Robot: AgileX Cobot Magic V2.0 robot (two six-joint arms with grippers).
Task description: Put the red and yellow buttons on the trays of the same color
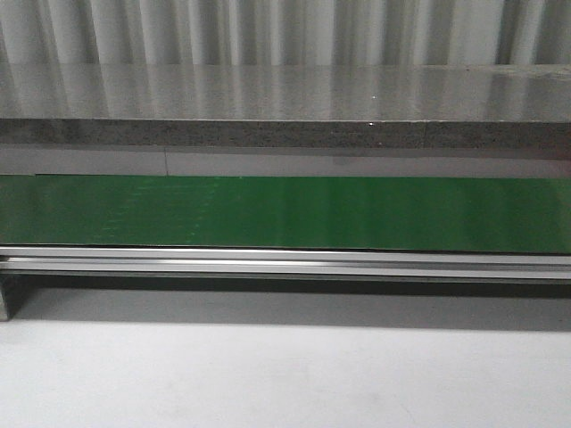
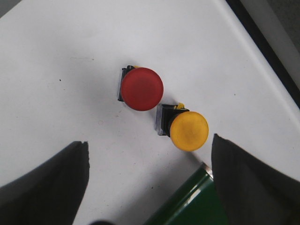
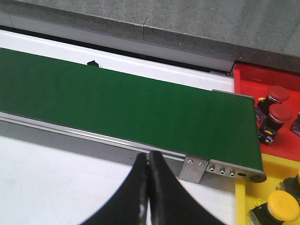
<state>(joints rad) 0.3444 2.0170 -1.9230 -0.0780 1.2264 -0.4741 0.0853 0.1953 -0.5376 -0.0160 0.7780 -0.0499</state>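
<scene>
Before me, front view: a long green conveyor belt (image 1: pixel 285 212) running side to side, carried on a pale aluminium rail frame (image 1: pixel 285 264), with a grey speckled stone-like ledge (image 1: pixel 285 134) behind it and a corrugated metal wall (image 1: pixel 285 31) behind that; a plain white table surface (image 1: pixel 285 374) lies in front. Neither of my arms shows in this view. My left gripper (image 2: pixel 150 183): dark fingers (image 2: pixel 47 187) spread wide apart, holding nothing, hanging over white tabletop (image 2: pixel 70 61). Below it, item one: a round red push-button with a black base (image 2: pixel 142 88), lying on the white surface. Item two: a round yellow push-button with a black base (image 2: pixel 188 130), just beside the red one, the two close but whether they touch I cannot tell. A corner of the green belt (image 2: pixel 187 206) shows near the yellow button, and a dark edge strip (image 2: pixel 267 51) borders the white surface. My right gripper (image 3: pixel 148 187): black fingers (image 3: pixel 164 192) pressed together with nothing between them, poised over white tabletop (image 3: pixel 56 183) at the near side of the green belt (image 3: pixel 122 108). At the belt's end, a red plastic tray (image 3: pixel 243 77) holds at least three red-capped buttons (image 3: pixel 276 105); next to it, a yellow plastic tray (image 3: pixel 276 166) holds at least two yellow-capped buttons (image 3: pixel 280 205). The grey stone ledge (image 3: pixel 187 23) runs beyond the belt.
</scene>
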